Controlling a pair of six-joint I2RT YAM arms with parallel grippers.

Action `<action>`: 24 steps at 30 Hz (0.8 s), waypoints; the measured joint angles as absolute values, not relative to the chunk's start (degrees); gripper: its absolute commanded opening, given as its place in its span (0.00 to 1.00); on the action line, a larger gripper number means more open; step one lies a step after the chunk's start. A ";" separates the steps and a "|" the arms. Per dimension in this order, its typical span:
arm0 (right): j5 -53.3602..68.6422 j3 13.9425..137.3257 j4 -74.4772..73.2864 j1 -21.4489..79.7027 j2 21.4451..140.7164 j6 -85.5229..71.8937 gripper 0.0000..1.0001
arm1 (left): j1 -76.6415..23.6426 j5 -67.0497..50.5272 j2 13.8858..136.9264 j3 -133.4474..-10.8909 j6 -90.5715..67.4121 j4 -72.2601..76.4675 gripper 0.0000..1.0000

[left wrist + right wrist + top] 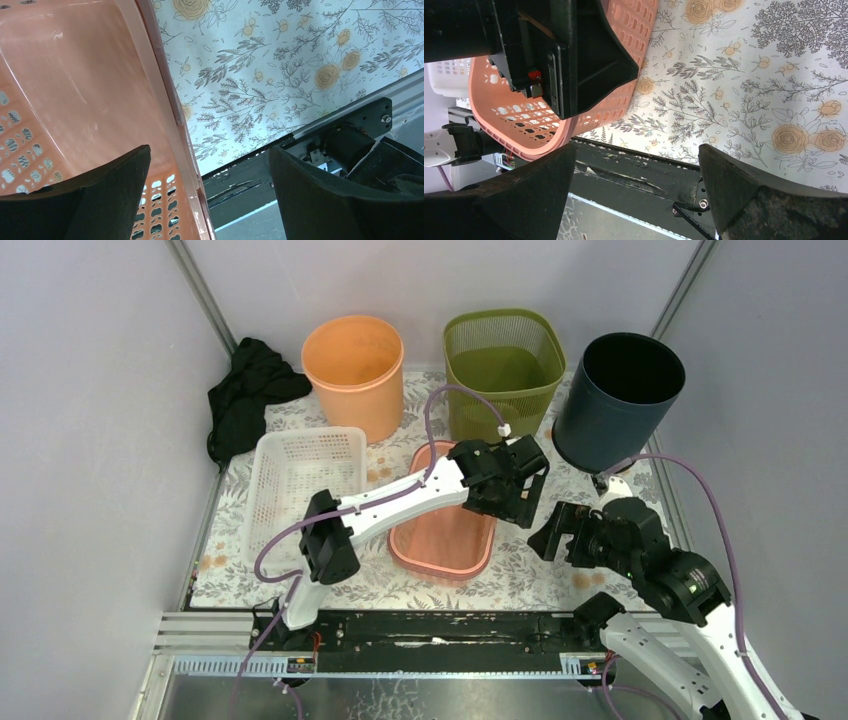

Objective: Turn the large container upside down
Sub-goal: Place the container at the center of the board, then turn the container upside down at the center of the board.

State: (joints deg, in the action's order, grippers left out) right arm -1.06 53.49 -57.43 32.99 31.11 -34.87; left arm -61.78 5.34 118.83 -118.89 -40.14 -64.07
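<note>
The pink perforated basket [440, 535] lies open side up on the floral mat in the middle of the table. My left gripper [512, 488] is open at the basket's right rim. In the left wrist view the gripper [210, 150] straddles that rim [172, 100], one finger inside the basket [75, 75] and the other outside over the mat, neither clamped on it. My right gripper [552, 532] is open and empty, just right of the basket. In its wrist view [638, 146] it looks over the near table edge, with the basket [519, 125] and the left gripper's body [564, 55] at upper left.
An orange bucket [355, 370], a green mesh bin [503, 365] and a dark blue bin [620, 400] stand along the back. A white basket [300, 475] sits left of the pink one. A black cloth [245, 395] lies at the back left. The black rail [430, 630] runs along the near edge.
</note>
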 measured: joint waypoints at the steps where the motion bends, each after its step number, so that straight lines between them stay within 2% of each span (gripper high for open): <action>1: -1.06 53.49 -57.39 32.99 30.83 -34.72 0.99 | -61.78 5.34 118.83 -118.87 -40.16 -63.92 0.94; 24: 2.50 55.99 -58.11 32.99 26.15 -32.36 0.99 | -61.78 10.48 123.07 -115.72 -40.10 -64.38 0.90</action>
State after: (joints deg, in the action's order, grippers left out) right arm 2.50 55.99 -58.11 32.99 26.15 -32.36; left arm -61.78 10.48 123.07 -115.72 -40.10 -64.38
